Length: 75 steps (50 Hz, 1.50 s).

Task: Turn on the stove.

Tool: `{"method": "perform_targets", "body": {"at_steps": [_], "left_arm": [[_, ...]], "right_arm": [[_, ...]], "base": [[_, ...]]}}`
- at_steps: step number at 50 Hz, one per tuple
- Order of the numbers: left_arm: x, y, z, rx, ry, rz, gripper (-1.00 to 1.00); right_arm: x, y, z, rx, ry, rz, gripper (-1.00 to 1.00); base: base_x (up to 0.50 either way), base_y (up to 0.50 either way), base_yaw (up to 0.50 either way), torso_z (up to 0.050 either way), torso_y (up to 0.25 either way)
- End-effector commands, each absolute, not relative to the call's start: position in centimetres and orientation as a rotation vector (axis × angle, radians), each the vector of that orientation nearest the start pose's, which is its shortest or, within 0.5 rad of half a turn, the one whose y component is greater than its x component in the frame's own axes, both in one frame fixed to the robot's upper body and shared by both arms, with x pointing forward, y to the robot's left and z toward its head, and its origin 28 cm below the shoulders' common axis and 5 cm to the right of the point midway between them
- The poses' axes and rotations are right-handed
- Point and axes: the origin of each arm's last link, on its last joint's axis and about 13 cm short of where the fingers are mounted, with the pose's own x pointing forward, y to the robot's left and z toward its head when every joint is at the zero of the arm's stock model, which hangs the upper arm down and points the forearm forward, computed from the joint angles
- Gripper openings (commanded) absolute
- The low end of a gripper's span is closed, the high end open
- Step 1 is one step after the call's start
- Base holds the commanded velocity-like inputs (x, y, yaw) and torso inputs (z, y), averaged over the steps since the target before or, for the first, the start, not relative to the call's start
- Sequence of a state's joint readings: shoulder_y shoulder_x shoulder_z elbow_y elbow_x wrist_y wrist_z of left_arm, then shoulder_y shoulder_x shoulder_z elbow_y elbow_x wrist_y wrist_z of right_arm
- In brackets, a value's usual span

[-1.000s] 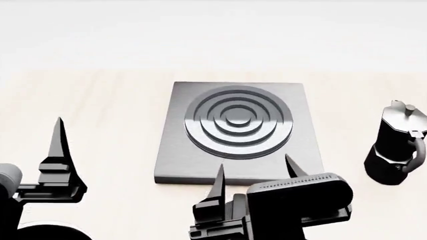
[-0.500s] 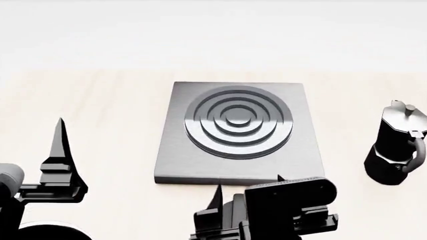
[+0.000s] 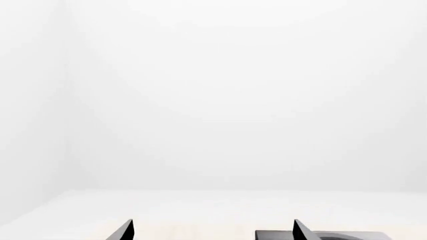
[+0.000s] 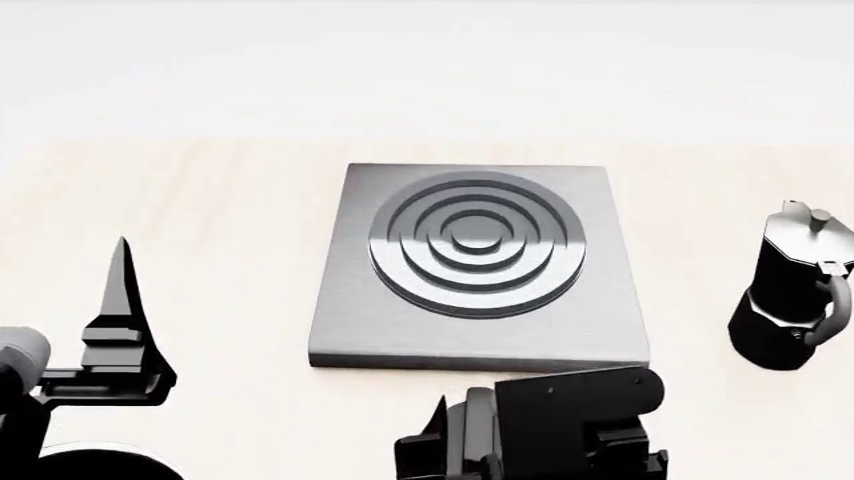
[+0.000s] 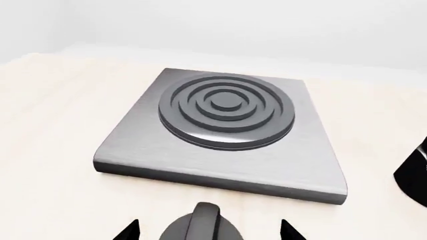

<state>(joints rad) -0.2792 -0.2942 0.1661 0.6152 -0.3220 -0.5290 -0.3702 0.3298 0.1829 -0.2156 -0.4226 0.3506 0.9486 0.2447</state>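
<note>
Sitting flat on the pale wooden table (image 4: 200, 200), the stove (image 4: 360, 310) is a square slab of brushed grey metal with a raised burner (image 4: 477, 243) of concentric dark rings at its middle. In the head view it lies centrally, straight ahead of the robot. A black moka pot (image 4: 794, 290) stands upright on the table to the stove's right, apart from it.

The right claw (image 5: 208, 230) hangs just in front of the stove's near edge. In the right wrist view its two dark fingertips (image 5: 127, 231) show at the lower edge of the picture, spread wide apart, and between them sits the small black round knob (image 5: 200, 225) with a raised ridge across its top. The fingertips stand to either side of the knob and do not touch it. In the head view the arm's own body hides part of the knob, and only one fingertip pokes up beside the wrist.

The left claw (image 4: 120, 330) hovers over bare table well to the left of the stove, holding nothing. The left wrist view shows its two fingertips (image 3: 125, 231) set wide apart, with a corner of the stove visible beyond one of them.
</note>
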Motion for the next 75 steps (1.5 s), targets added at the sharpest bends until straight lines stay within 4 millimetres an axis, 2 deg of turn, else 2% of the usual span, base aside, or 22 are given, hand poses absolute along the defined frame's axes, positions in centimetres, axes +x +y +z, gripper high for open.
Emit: {"method": "perform_targets", "body": {"at_steps": [1,75], "left_arm": [[23.0,21.0,15.9,0.007,-0.291,0.029,1.0],[23.1,20.9,15.8,0.009,-0.291,0.029,1.0]], "right_arm": [[24.3,-7.9,10.4,-0.042,0.305,0.133,1.0],[26.9,-7.7,6.5,-0.066,0.474,0.148,1.0]], "base": [[0.0,0.0,0.0,0.0,0.0],[0.0,0.0,0.0,0.0,0.0]]}}
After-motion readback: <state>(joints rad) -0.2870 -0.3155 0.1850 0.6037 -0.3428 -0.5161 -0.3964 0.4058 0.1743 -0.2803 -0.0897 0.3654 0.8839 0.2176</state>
